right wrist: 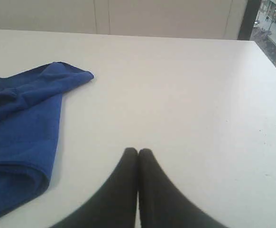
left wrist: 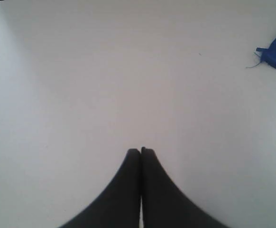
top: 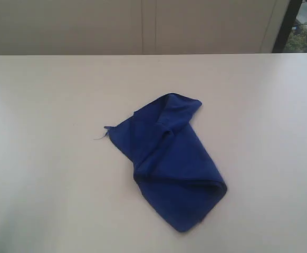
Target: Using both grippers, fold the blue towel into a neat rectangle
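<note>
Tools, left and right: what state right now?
Left tool: closed, holding nothing.
Right tool: closed, holding nothing.

**Both grippers closed, fingertips together**

The left gripper (left wrist: 141, 151), seen from its own wrist camera: two black fingers (left wrist: 124, 190) run side by side and meet along their inner faces, leaving only a hairline seam. The tips are rounded and level with each other, and the outer edges flare wide toward the wrist.

The right gripper (right wrist: 138, 151), in its own wrist view, takes the same posture. Its black fingers (right wrist: 161, 194) are pressed together along their full visible length, with the tips even.

Each pair closes on its partner alone, with nothing clamped between. Of each arm only these finger ends are visible.
</note>
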Controlling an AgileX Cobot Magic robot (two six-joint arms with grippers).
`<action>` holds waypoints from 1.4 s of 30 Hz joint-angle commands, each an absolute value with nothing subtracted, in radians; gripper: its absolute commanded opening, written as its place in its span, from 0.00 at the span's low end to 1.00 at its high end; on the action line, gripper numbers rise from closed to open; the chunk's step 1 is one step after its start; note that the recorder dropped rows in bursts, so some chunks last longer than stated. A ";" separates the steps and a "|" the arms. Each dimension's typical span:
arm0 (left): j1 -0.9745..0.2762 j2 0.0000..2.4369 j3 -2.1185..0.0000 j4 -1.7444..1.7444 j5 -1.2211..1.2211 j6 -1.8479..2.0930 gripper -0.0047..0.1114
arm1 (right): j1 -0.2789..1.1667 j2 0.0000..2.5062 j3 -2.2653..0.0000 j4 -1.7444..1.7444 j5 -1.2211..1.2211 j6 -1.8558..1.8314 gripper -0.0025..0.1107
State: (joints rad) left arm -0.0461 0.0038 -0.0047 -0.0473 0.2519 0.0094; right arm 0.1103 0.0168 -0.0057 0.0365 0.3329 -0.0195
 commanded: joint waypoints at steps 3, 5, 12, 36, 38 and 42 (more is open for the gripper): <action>-0.042 0.000 0.000 -0.050 0.254 0.000 0.04 | 0.102 0.012 0.000 0.029 0.324 -0.023 0.02; -0.042 0.000 0.000 -0.050 0.254 0.000 0.04 | 0.102 0.012 0.000 0.029 0.305 -0.023 0.02; -0.042 0.000 0.000 -0.050 0.254 0.000 0.04 | 0.102 0.012 0.000 0.029 0.167 -0.023 0.02; -0.042 0.000 0.000 -0.050 0.254 0.000 0.04 | 0.102 0.014 0.000 0.026 -0.018 -0.068 0.02; -0.042 0.000 0.000 -0.050 0.254 0.000 0.04 | 0.102 0.029 -0.019 0.029 0.044 -0.068 0.02; -0.042 0.000 0.000 -0.050 0.254 0.000 0.04 | 0.102 0.103 -0.121 0.029 0.167 -0.068 0.02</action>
State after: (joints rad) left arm -0.0461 0.0038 -0.0047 -0.0473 0.2519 0.0094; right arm 0.1103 0.0573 -0.0587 0.0303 0.1016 -0.0552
